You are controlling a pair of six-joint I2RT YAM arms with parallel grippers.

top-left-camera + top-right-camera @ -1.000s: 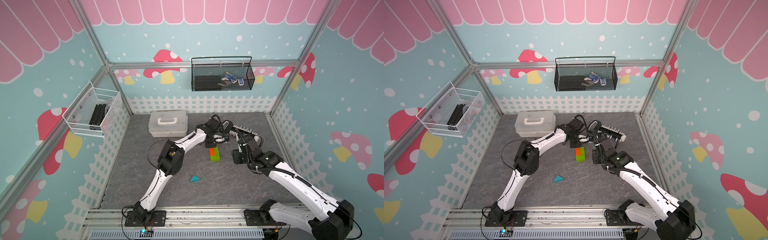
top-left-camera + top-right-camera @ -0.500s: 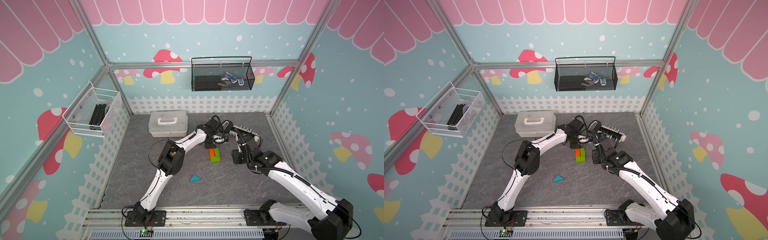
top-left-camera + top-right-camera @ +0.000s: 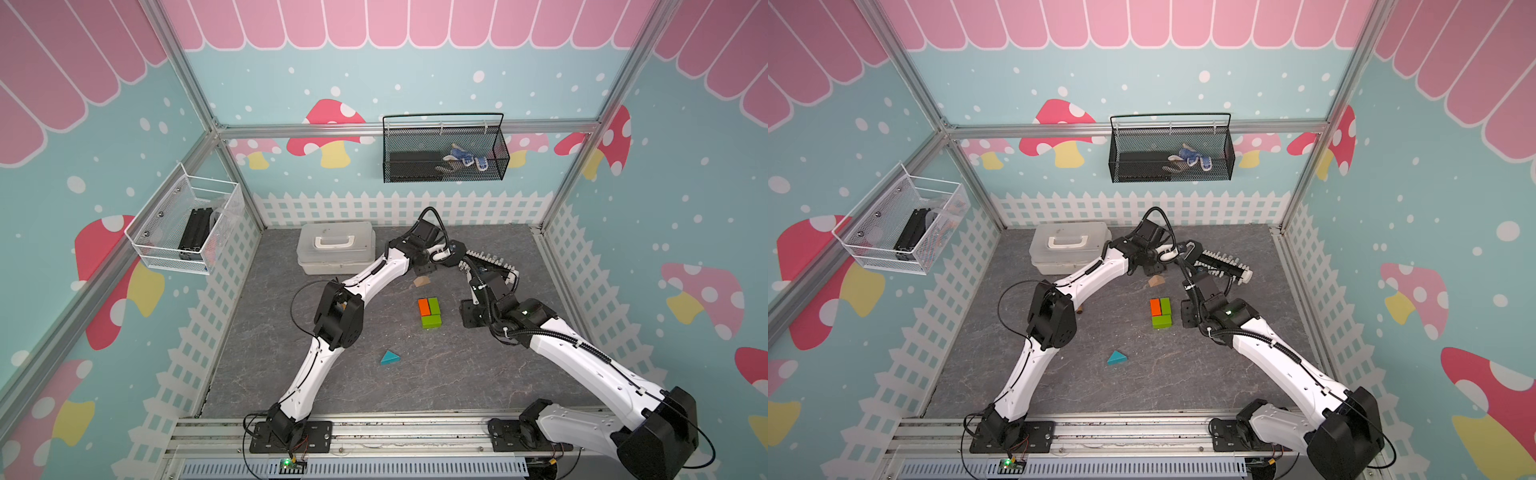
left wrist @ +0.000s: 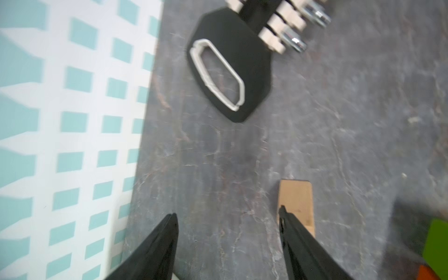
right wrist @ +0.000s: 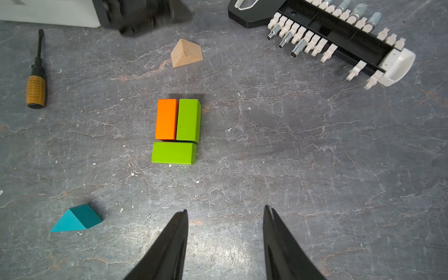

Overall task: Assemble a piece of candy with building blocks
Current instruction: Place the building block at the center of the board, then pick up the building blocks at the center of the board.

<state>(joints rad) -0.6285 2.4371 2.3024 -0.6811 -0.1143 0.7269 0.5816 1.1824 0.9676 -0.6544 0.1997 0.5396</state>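
An orange cuboid and a lime-green cuboid lie side by side, and a second green cuboid lies across their near ends. In both top views this body sits mid-floor. The tan prism lies on the floor a short gap beyond it. My left gripper hovers open there, and the tan prism is outside one finger with nothing between the jaws. The teal prism lies apart, nearer the front. My right gripper is open and empty, right of the body.
A black bit holder with sockets lies at the back right, close to both wrists. A yellow-handled screwdriver lies left of the blocks. A white plastic case stands at the back. Wire baskets hang on the walls.
The left gripper has opened and let go of the tan prism, which now lies on the floor just beyond the body. The right arm has barely moved.
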